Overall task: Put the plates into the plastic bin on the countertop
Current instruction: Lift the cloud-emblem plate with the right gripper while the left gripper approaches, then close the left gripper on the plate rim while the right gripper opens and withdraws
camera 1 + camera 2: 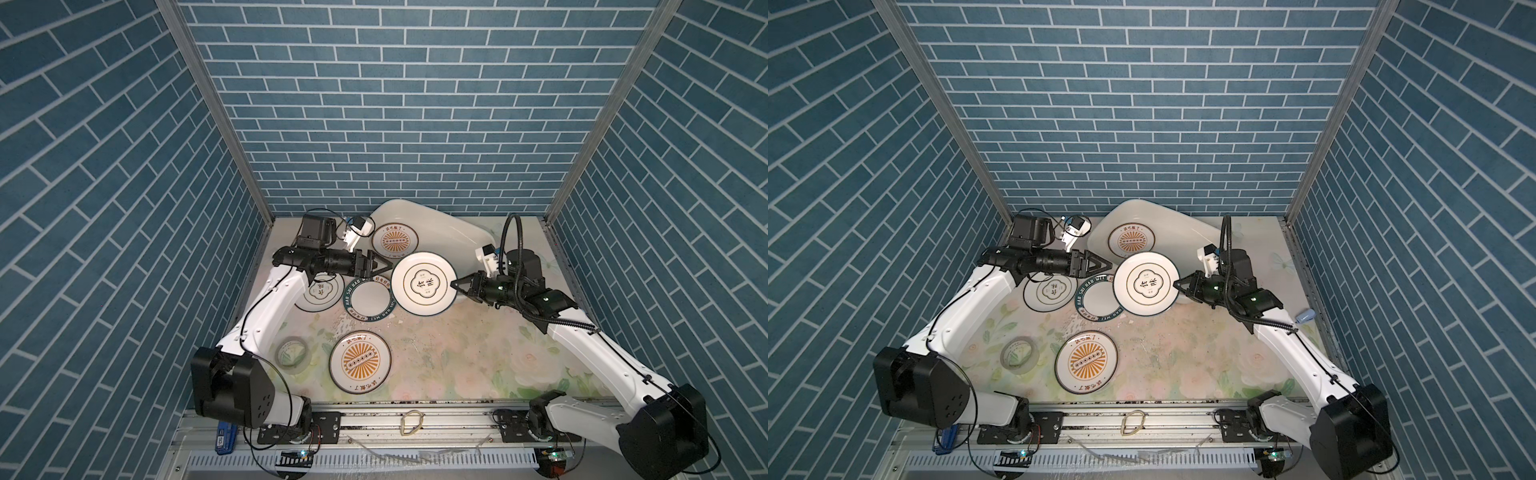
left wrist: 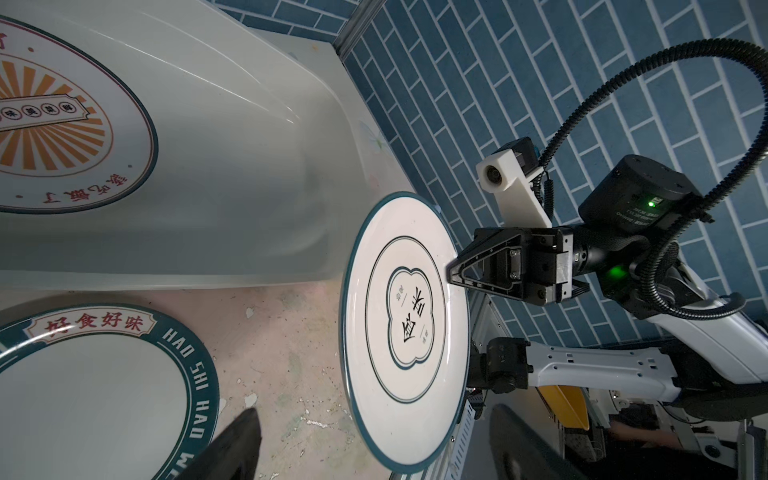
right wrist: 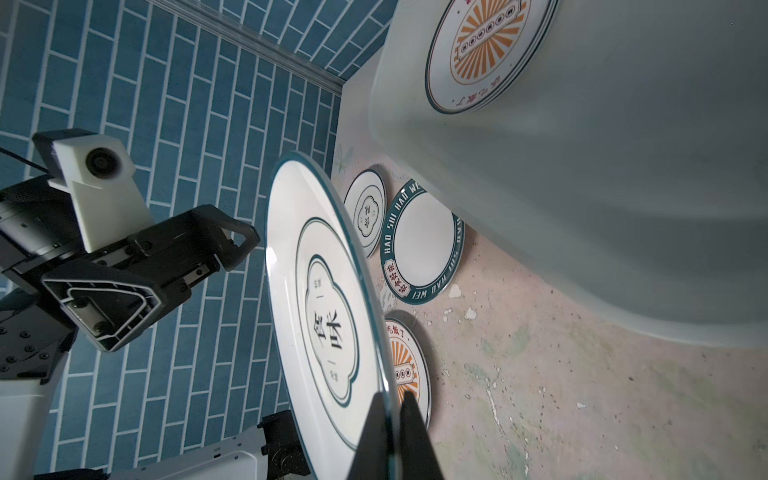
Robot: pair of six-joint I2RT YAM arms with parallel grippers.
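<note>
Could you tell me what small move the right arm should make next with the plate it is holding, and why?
Probably carry it over the plastic bin and lower it. The right gripper is shut on the rim of the emblem plate, holding it above the countertop near the bin, whose part beside the sunburst plate is bare. The left gripper stands open, apart from it.

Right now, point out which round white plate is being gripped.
The quatrefoil-emblem plate pinched at its rim by the right end effector; the other plates lie loose on the flowered countertop or in the cream plastic bin.
</note>
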